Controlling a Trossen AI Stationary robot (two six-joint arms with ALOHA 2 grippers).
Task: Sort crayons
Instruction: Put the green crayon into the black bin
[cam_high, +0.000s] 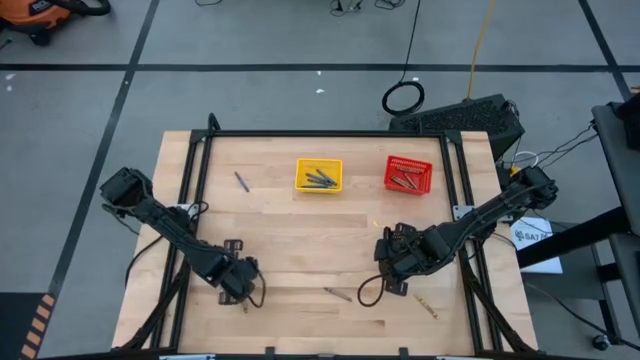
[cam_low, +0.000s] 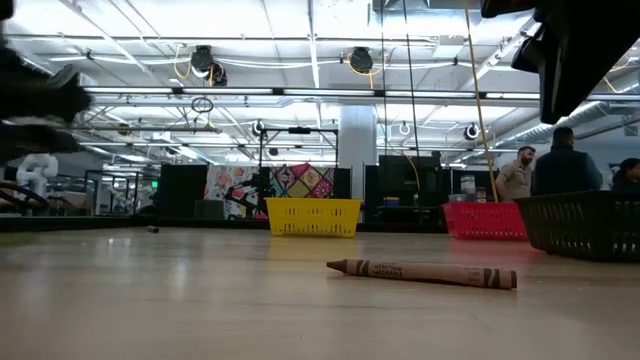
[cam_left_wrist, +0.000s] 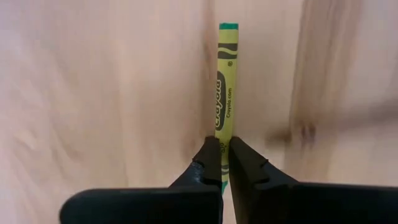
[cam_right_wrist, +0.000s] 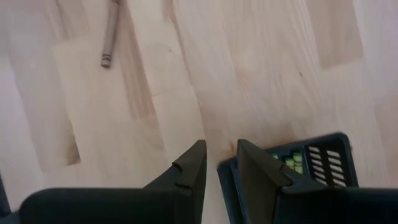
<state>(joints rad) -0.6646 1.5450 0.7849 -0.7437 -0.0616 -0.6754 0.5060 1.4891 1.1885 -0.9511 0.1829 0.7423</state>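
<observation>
Left gripper (cam_left_wrist: 224, 152): clamped on yellow-green crayon (cam_left_wrist: 226, 81) near its end; lift level
Right gripper (cam_right_wrist: 219, 163): empty, part open above the black basket (cam_right_wrist: 323, 160)

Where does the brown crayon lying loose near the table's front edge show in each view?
High view: brown crayon, front centre, between the arms.
Low view: nearest thing, right of centre.
Left wrist view: not in it.
Right wrist view: probably the stick at the picture's edge.
Landmark: yellow basket, farther back in high and low views.
</observation>
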